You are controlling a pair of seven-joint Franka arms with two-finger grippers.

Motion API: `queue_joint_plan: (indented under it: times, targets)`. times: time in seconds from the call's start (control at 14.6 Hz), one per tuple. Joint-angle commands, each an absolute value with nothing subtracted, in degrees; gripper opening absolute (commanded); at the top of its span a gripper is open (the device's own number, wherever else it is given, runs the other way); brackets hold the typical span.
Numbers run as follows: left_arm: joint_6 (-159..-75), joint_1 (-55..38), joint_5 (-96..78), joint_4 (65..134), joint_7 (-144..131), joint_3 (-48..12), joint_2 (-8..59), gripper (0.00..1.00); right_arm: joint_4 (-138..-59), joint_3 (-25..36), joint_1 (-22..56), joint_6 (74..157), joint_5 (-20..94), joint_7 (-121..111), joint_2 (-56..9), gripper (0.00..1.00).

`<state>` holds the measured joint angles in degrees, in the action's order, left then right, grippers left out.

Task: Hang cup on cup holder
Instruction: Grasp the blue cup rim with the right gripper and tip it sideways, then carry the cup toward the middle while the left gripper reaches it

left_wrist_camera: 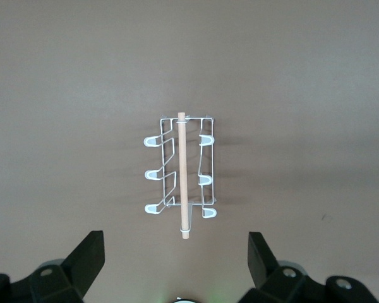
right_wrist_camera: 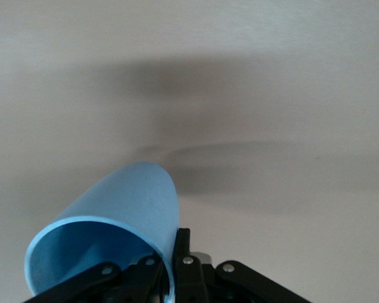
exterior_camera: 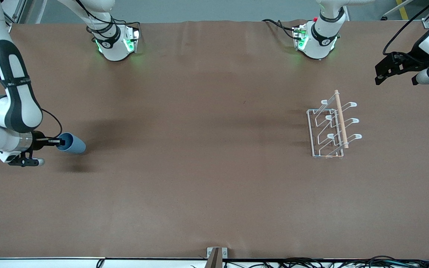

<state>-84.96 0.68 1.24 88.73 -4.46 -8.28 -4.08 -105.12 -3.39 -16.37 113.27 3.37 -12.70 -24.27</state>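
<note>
The light-blue cup (exterior_camera: 72, 143) is held on its side at the right arm's end of the table. My right gripper (exterior_camera: 58, 142) is shut on the cup's rim, one finger inside and one outside, as the right wrist view shows on the cup (right_wrist_camera: 114, 221). The white wire cup holder (exterior_camera: 331, 126) with its wooden rod stands toward the left arm's end. My left gripper (exterior_camera: 380, 74) is open and empty, up in the air beside the holder; its wrist view shows the cup holder (left_wrist_camera: 182, 180) between the spread fingers.
Brown table cover (exterior_camera: 199, 167) spans the table. The two arm bases (exterior_camera: 116, 41) stand along the edge farthest from the front camera. Cables lie along the near edge.
</note>
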Motion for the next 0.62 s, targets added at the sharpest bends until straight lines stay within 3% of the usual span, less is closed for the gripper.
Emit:
queue_joint_plan:
  times: [0.0,0.55]
  targets:
    - [-84.5,1.0,1.4,87.6,-3.5,-8.4,-3.6,1.00,-104.3,-5.4,-16.3,105.9,9.7,-13.4,-20.0,0.01]
    - [-84.5,0.5,-1.1,87.5,-3.5,-8.7,-3.2,1.00,-106.1,-7.1,-13.1,96.9,50.8,-21.9,-20.7,0.02]
